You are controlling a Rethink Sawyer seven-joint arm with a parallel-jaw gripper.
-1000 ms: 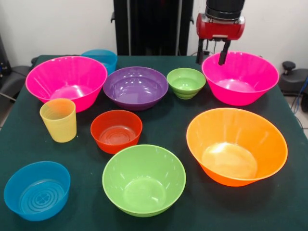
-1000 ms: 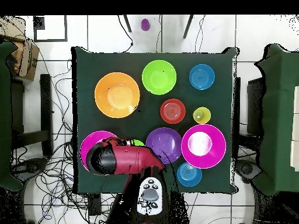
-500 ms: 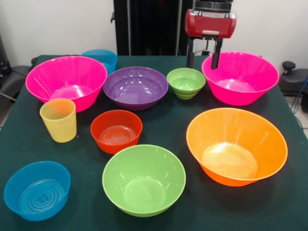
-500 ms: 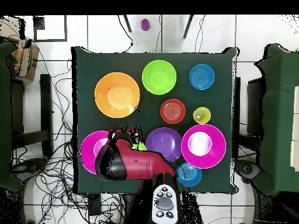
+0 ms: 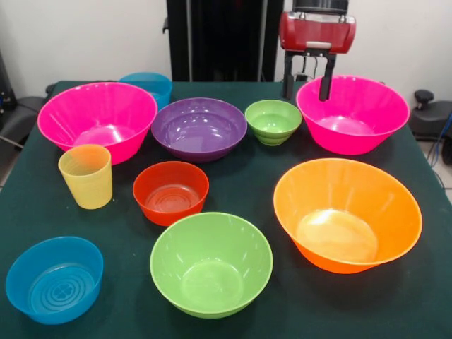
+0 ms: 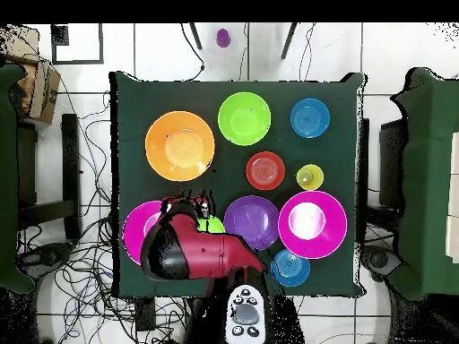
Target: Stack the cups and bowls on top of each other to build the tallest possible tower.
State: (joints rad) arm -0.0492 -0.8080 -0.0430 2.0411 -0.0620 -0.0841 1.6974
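Nothing is stacked: every bowl and the one cup stand apart on the green table, each upright with its mouth up. In the front view the yellow ribbed cup stands at the left, just in front of a big pink bowl and beside the red-orange bowl. A small blue bowl sits at the near left corner, with the larger lime green bowl to its right and the big orange bowl further right. Along the far side run a second small blue bowl — partly hidden behind the pink one — the purple bowl, a small lime green bowl and the second big pink bowl.

The gripper hangs above the near left rim of that second pink bowl, its two black fingers spread apart and holding nothing — one finger reads over the rim, the other just outside it, toward the small lime green bowl. Seen from overhead, the red arm covers much of that pink bowl and the small green one.
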